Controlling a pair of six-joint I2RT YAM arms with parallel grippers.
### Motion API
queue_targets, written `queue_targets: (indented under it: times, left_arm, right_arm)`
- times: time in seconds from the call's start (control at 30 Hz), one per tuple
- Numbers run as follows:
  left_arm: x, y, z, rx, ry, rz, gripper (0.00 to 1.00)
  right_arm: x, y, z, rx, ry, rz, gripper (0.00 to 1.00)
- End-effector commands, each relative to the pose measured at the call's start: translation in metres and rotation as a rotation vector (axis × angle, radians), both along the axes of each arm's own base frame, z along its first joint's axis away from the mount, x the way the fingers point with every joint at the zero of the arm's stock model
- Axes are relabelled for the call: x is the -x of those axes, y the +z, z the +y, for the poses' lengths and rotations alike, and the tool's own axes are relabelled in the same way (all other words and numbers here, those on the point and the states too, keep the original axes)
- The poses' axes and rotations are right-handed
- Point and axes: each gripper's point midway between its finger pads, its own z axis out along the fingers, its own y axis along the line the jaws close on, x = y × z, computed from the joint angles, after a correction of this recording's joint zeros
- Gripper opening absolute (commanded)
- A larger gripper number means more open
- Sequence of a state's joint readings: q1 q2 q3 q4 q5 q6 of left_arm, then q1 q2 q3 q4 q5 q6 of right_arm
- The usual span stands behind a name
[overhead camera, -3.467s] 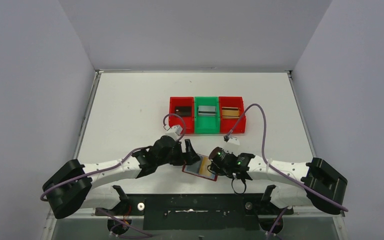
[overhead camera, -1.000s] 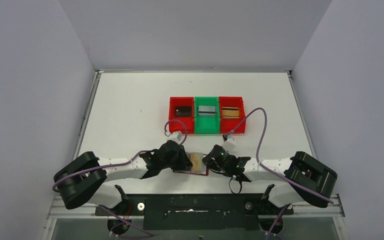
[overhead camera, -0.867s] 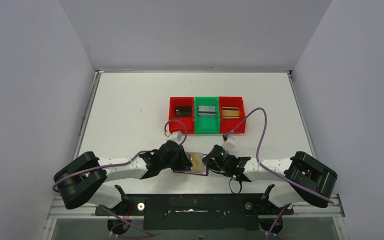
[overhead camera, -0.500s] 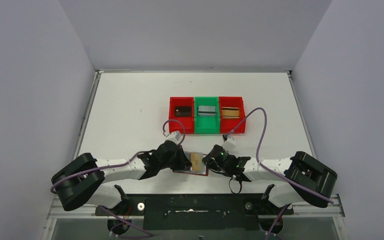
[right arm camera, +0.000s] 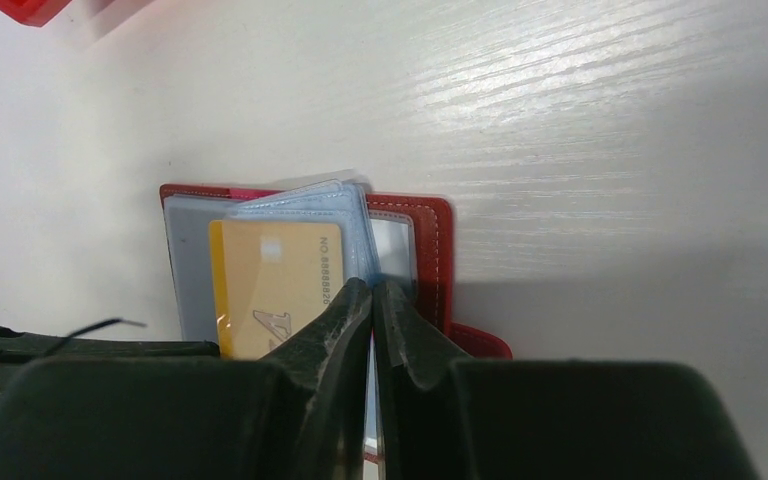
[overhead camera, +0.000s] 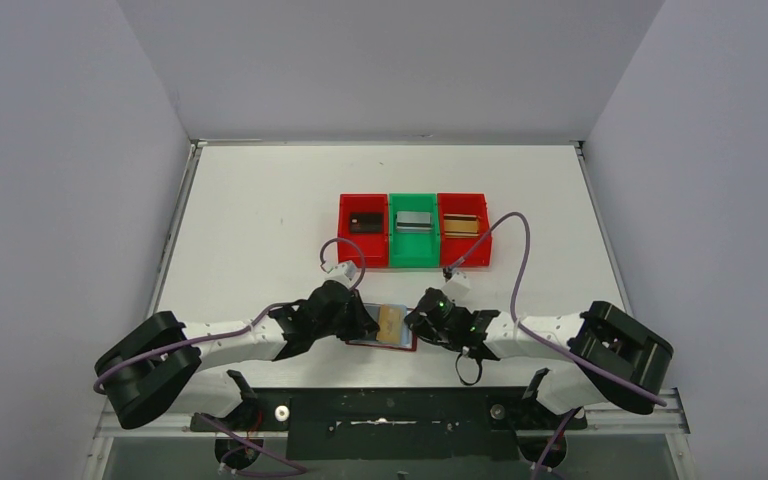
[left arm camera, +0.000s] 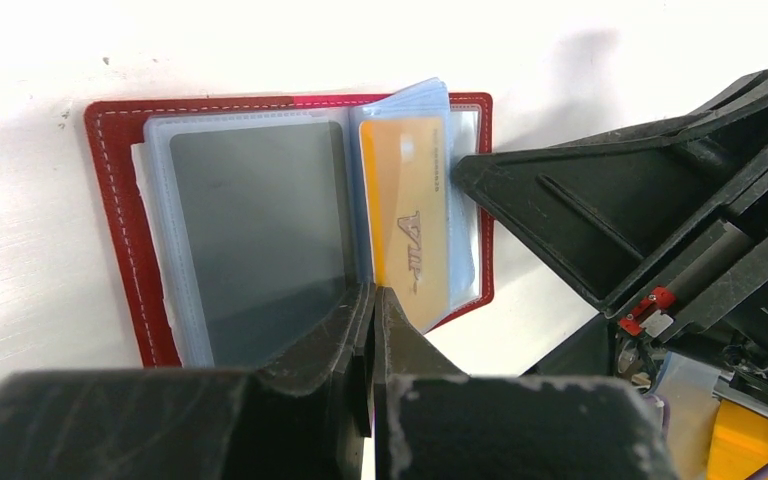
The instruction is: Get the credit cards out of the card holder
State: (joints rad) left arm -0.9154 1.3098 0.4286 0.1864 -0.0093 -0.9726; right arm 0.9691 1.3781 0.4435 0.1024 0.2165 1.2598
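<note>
The dark red card holder (left arm camera: 115,230) lies open on the table near the front edge, its clear bluish sleeves fanned. A gold credit card (left arm camera: 410,220) shows in the right-hand sleeves. My left gripper (left arm camera: 372,292) is shut, its tips pinched at the card's edge beside the spine. My right gripper (right arm camera: 373,285) is nearly shut on the outer edge of the sleeves, next to the gold credit card (right arm camera: 270,290) and the holder's red cover (right arm camera: 430,240). From above, the card (overhead camera: 391,322) sits between the left gripper (overhead camera: 370,322) and the right gripper (overhead camera: 415,322).
Three bins stand in a row mid-table: a red bin (overhead camera: 345,240) holding a black card, a green bin (overhead camera: 412,262) holding a silver one, and a red bin (overhead camera: 482,245) holding a gold one. The holder's red clasp tab (right arm camera: 480,340) pokes out under my right fingers.
My left jaws have closed at the gold card's edge, and the left gripper has come down a little. The right gripper and the holder have moved a little to the left.
</note>
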Motion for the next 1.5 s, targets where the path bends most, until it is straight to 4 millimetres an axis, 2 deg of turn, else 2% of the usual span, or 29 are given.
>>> queue_targets:
  times: [0.0,0.1,0.33,0.47,0.57,0.67,0.73,0.9,1.3,1.47]
  left_arm:
    - [-0.006,0.011,-0.008,0.049,-0.009,-0.036,0.00]
    - [-0.005,0.010,-0.008,0.067,-0.005,-0.036,0.00]
    - [-0.004,0.005,-0.013,0.079,-0.012,-0.024,0.00]
    - [-0.003,0.006,-0.015,0.092,-0.013,-0.022,0.00]
    - [-0.004,0.005,-0.013,0.087,-0.007,-0.022,0.00]
    - [-0.003,0.005,-0.013,0.086,-0.006,-0.022,0.00]
    - [-0.003,0.005,-0.012,0.083,-0.006,-0.022,0.00]
    - [-0.003,0.006,-0.009,0.068,-0.003,-0.023,0.00]
    - [-0.008,0.011,-0.007,0.068,0.021,-0.041,0.00]
    - [-0.003,0.010,-0.015,0.124,0.005,-0.018,0.23]
  right_arm:
    - [0.027,-0.029,-0.028,0.168,0.069,0.109,0.08]
    - [0.021,-0.013,-0.023,0.160,0.095,0.069,0.12]
    - [0.007,0.044,-0.001,0.062,0.152,-0.075,0.18]
    - [0.009,0.052,0.013,-0.008,0.199,-0.100,0.18]
    - [0.010,0.049,0.027,-0.053,0.231,-0.095,0.16]
    - [0.009,0.037,0.031,-0.039,0.225,-0.058,0.13]
    - [0.011,0.023,0.026,0.004,0.207,-0.017,0.11]
    - [0.019,-0.007,-0.003,0.124,0.137,0.058,0.10]
    - [0.026,-0.022,-0.007,0.121,0.127,0.096,0.09]
    - [0.026,-0.025,-0.006,0.115,0.128,0.103,0.09]
